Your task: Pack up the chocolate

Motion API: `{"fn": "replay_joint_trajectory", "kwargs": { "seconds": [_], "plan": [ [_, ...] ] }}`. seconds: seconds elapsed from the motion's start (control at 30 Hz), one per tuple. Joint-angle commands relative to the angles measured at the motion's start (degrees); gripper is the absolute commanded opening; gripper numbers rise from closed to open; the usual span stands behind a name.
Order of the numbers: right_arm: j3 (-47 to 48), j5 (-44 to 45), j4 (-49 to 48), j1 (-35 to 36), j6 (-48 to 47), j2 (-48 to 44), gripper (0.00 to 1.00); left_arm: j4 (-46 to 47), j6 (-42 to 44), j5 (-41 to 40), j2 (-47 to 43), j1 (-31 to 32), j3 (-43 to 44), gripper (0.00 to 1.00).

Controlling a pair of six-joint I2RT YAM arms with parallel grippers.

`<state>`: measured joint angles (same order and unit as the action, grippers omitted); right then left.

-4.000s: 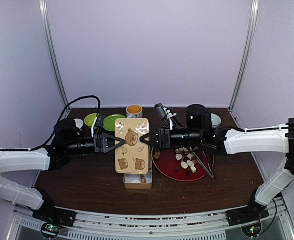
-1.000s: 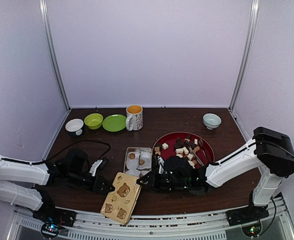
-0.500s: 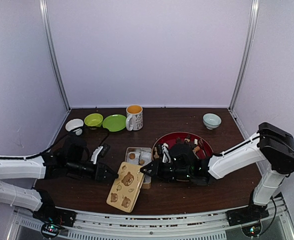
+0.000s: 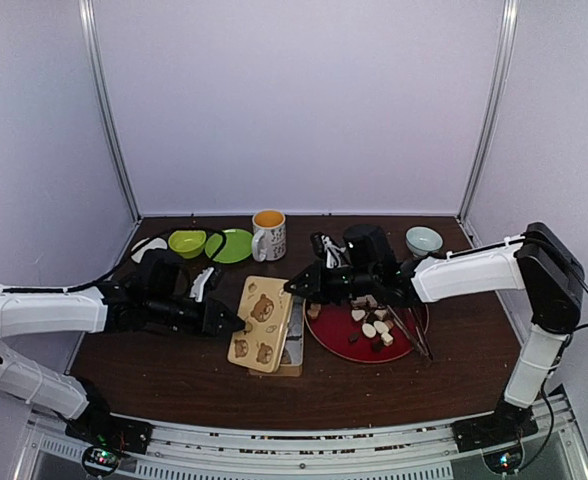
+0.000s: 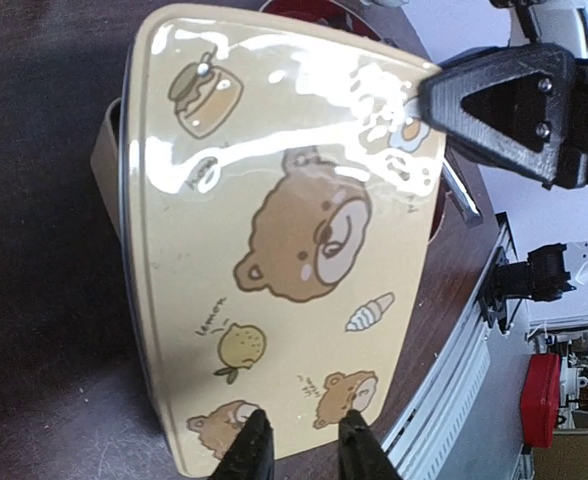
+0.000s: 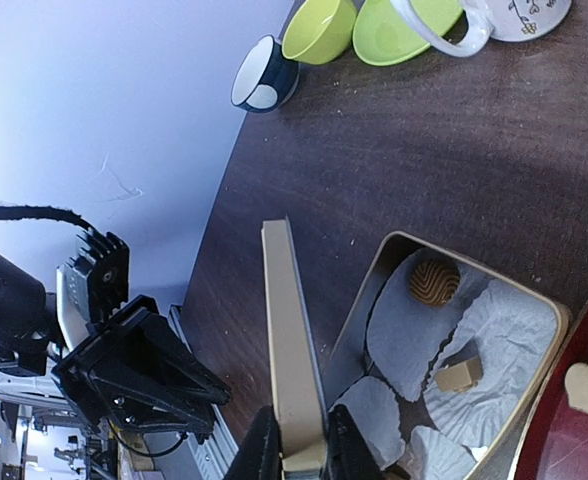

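**Soft overhead light, one patch of glare**

The top view is evenly bright and lit from above. The pale walls [image 4: 294,100] wash to lilac, and the arms throw only faint, soft-edged shadows on the dark table [image 4: 174,375]. Fine detail there is soft and a little grainy. In the left wrist view, white glare streaks the upper part of the glossy lid [image 5: 274,230], and the background at the right edge is blown out. The right wrist view is crisp at centre, with its wall washed pale.
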<state>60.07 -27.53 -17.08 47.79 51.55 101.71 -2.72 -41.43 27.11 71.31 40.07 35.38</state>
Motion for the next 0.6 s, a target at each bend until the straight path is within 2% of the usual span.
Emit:
{"fn": "replay_joint_trajectory", "kwargs": {
  "seconds": [0.0, 0.2, 0.27, 0.43, 0.57],
  "plan": [
    [6.2, -10.6, 10.3, -3.6, -9.8, 5.0, 0.0, 0.7, 1.6, 0.9, 2.7, -2.1, 1.4, 0.25],
    [13.0, -17.8, 17.4, -7.2, -16.7, 10.4, 0.01, 1.7, 2.7, 1.0, 4.5, -4.1, 1.4, 0.33],
    [14.6, -17.7, 20.1, -7.7, -18.9, 11.3, 0.02, 2.0, 3.1, 0.7, 5.2, -4.2, 1.5, 0.35],
    [18.3, -16.6, 25.3, -8.0, -24.3, 13.8, 0.04, 5.1, 3.0, 0.8, 8.0, -4.3, 0.9, 0.5],
    [19.2, -14.5, 26.1, -8.7, -26.0, 15.3, 0.05, 8.2, 2.6, 1.6, 10.6, -4.2, 0.4, 0.53]
  ]
}}
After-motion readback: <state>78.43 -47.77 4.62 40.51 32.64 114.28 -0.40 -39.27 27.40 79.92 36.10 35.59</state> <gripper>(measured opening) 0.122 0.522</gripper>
